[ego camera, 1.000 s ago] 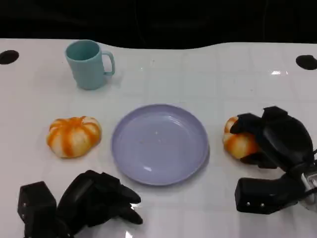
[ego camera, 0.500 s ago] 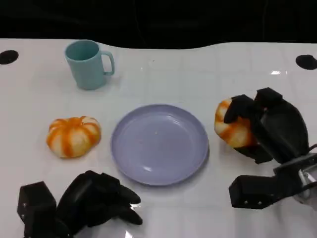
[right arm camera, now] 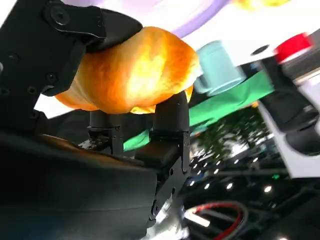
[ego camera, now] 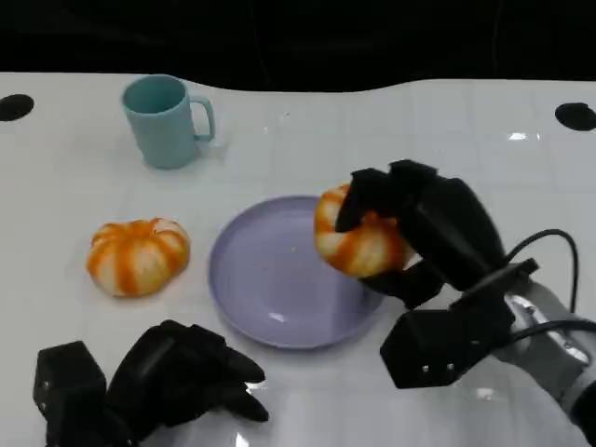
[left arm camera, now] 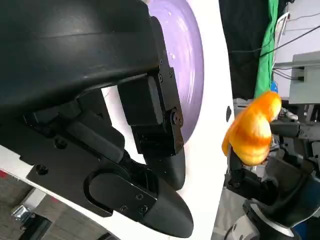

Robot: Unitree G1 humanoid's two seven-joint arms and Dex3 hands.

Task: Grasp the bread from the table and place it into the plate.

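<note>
Holding the bread [ego camera: 361, 240] clear of the table, above the right-hand part of the plate [ego camera: 261, 289]; right hand [ego camera: 424, 233] wrapped round the roll, fingers [ego camera: 372, 191] curled over its top and far side, further support beneath (confirmed in the right wrist view, where the bread [right arm camera: 132, 70] sits clamped between black fingers [right arm camera: 90, 22] above and below). Judged to be the carry-and-lower stage: bread grasped and lifted, not yet set down. Left hand [ego camera: 177, 377] resting near the table's front edge, left of the plate, fingers curled inward on nothing. Second orange-striped bread [ego camera: 138, 255] lying on the table [ego camera: 447, 140] just left of the plate, untouched; teal mug [ego camera: 166, 121] standing upright well behind it. Left wrist view showing the held bread [left arm camera: 252, 130] raised beyond the plate [left arm camera: 192, 65], apart from its surface. Recommended for a sound placement: shift a little further toward the plate's centre before descending, since the roll sits over the right side and could catch or tip off the raised rim; lower until the underside meets the dish; only then spread the fingers, slowly, to avoid dragging the soft crust; withdraw upward and to the right, away from the rim. Risk noted: release from height likely to let a rounded roll tumble out.
</note>
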